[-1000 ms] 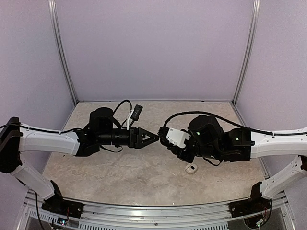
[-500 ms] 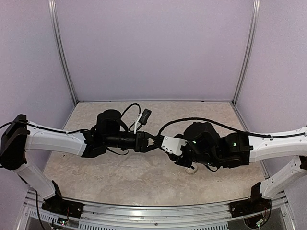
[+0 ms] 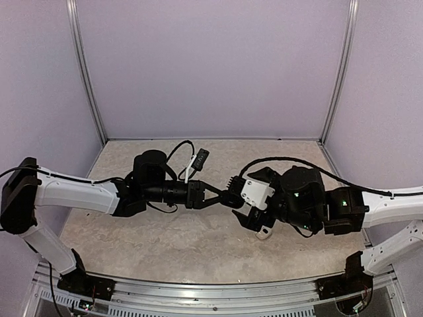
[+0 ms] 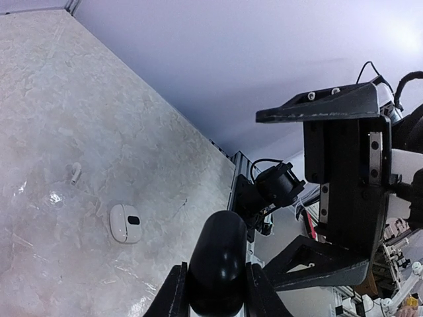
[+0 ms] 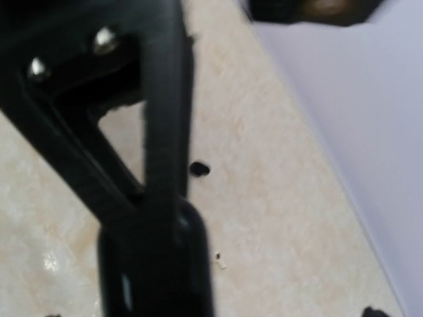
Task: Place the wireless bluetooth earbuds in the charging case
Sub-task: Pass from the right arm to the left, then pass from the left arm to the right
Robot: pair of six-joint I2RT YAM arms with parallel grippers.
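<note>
Left arm (image 3: 79,193) extended rightward across mid-frame. Left gripper (image 3: 223,197) was level, fingers (image 4: 173,294) clamped on a black oval pod (image 4: 218,261). Right arm (image 3: 390,205) extended leftward. Right gripper (image 3: 239,200) was spread wide, facing the left gripper's tip.

One tiny black earbud (image 5: 199,169) lies loose on the table (image 5: 284,218); the black oval charging case (image 4: 221,244) stands clamped in the left gripper (image 4: 217,281).

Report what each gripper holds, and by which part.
The left gripper clamps a black pod by its sides near one end. The right gripper has open jaws, holding nothing.
</note>
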